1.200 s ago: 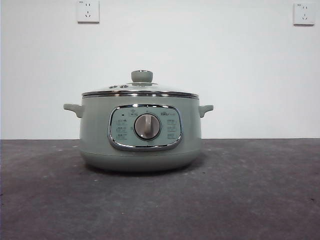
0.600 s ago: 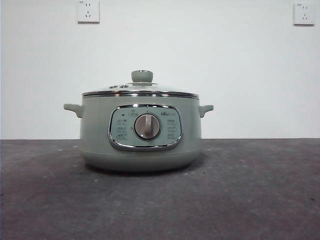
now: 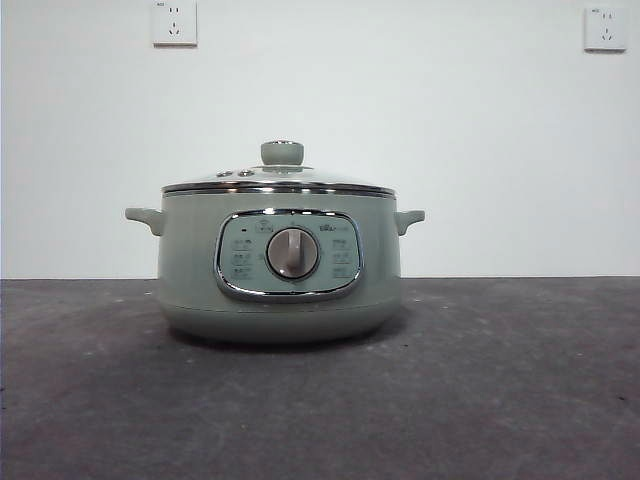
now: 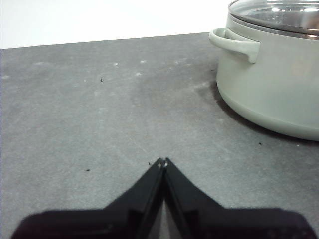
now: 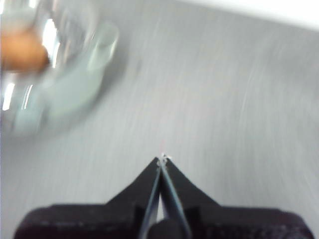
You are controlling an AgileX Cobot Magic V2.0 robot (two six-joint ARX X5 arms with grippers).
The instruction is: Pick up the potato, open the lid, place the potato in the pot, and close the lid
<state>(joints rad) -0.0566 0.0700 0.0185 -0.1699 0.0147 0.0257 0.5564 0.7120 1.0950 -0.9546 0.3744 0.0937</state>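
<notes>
While both arms hang back, it's a simple count: one pot [image 3: 278,290], one lid [image 3: 278,183], one potato [image 5: 21,51], two wall sockets [image 3: 174,22]. That pot is a squat pale sage-green thing with two stubby side handles, a chrome-framed panel and a round dial [image 3: 293,253], sitting mid-table on the dark grey table [image 3: 500,400]. Its glass lid with the steel rim and green knob sits closed on top. Orange-brown and blurry, the potato shows through the glass, inside the pot. Left gripper [image 4: 163,162] hovers over bare table near the pot's side, jaws pinched together, holding nothing. Right gripper [image 5: 162,159] is likewise pressed closed and empty, off to the pot's other side.
</notes>
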